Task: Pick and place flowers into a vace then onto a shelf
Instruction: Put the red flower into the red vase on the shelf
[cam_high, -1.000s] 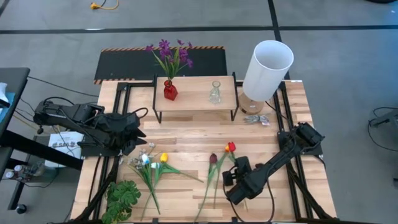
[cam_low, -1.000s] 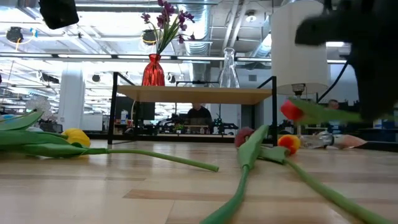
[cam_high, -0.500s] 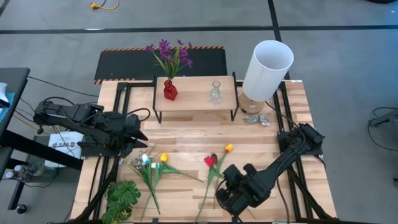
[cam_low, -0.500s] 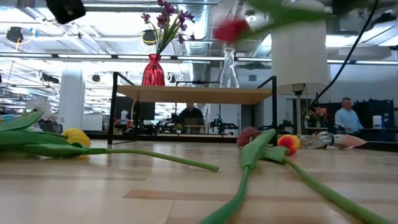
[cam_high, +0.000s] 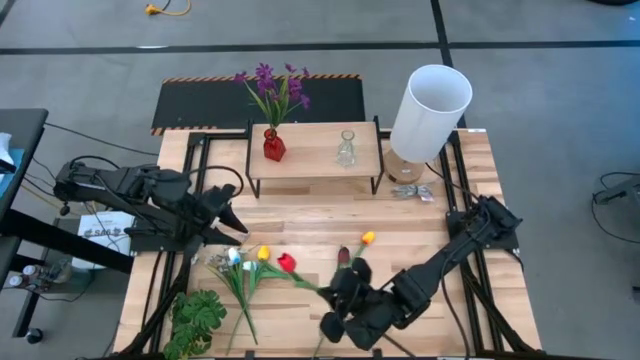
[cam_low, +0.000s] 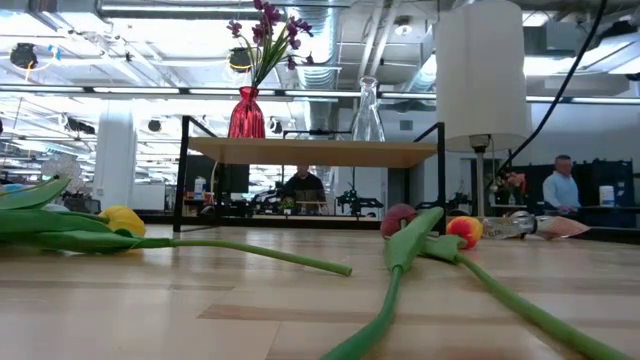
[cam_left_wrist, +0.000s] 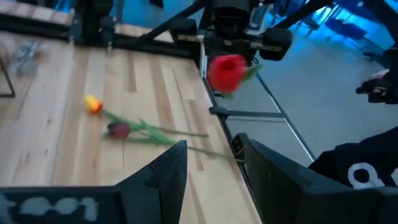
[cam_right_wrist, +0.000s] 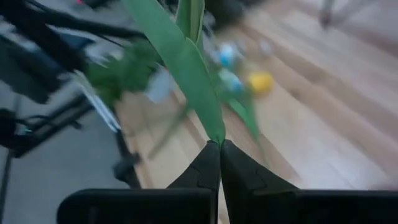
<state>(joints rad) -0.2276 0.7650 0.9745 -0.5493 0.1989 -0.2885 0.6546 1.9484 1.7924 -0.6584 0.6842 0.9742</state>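
Observation:
My right gripper (cam_high: 328, 293) hangs over the table's near middle, shut on a red tulip (cam_high: 287, 263) whose head points toward the table's left. My left gripper (cam_high: 232, 215) waits open at the left, facing the red tulip (cam_left_wrist: 225, 72), nothing between its fingers. A yellow tulip (cam_high: 263, 253), white blossoms (cam_high: 228, 258), a maroon tulip (cam_high: 343, 256) and an orange one (cam_high: 367, 238) lie flat on the table. On the shelf (cam_high: 315, 165) stand a red vase (cam_high: 273, 147) with a purple bunch (cam_high: 272, 85) and a clear glass vase (cam_high: 346, 150). My right gripper pinches the red tulip's green stem and leaf (cam_right_wrist: 208, 127) between its two shut fingertips (cam_right_wrist: 205, 165), some way below the head. The flower is lifted clear of the table. Its stem (cam_high: 308, 281) runs out ahead of the fingers toward the table's left.
A tall white cylinder (cam_high: 430, 105) stands at the back right beside the shelf. A green leafy plant (cam_high: 198, 318) lies at the near left corner. A small shiny object (cam_high: 410, 192) lies in front of the cylinder. People stand in the room beyond the table.
My right gripper has risen and swung toward the table's left, rolling its wrist. The red tulip has been carried higher, clear of the table, its head now pointing left. My left gripper has tipped upward and rolled a little.

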